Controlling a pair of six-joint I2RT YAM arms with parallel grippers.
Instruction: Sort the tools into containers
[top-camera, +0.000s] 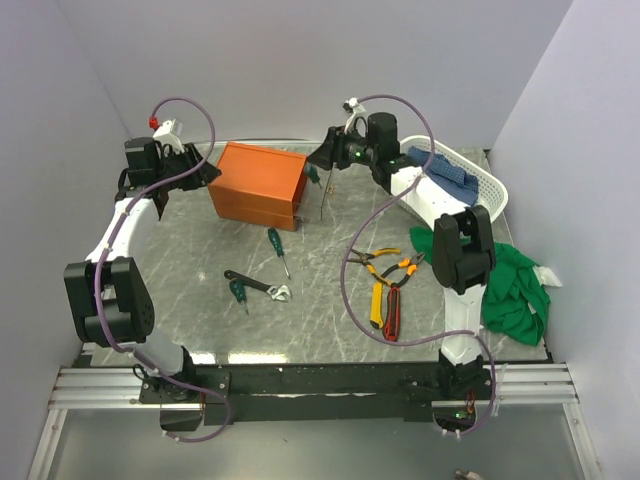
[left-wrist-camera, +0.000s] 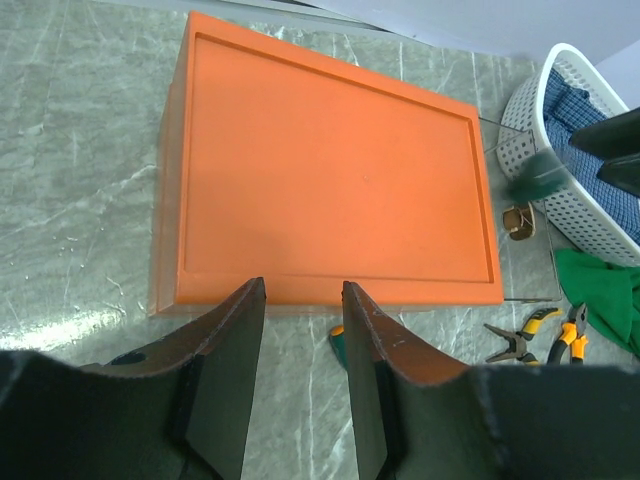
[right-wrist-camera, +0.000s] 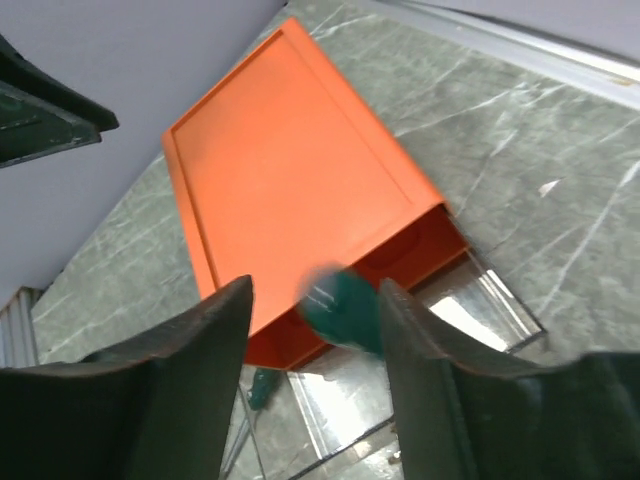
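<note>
**toolnoob:** Where's the green-handled screwdriver (right-wrist-camera: 343, 308) at?

**benchrat:** Just off the right end of the orange box (top-camera: 258, 180), between the fingers of the right hand (right-wrist-camera: 313, 288). The handle's a blurry blob seen end-on, so I'd say its long axis runs along the fingers, tip down toward the surface. The fingers are spread with a gap on one side, so it's not clamped imo.

**toolnoob:** And the left hand (left-wrist-camera: 302, 288)?

**benchrat:** Over the box's far-left edge, half spread, nothing in it. The right arm's way nearer.
</note>
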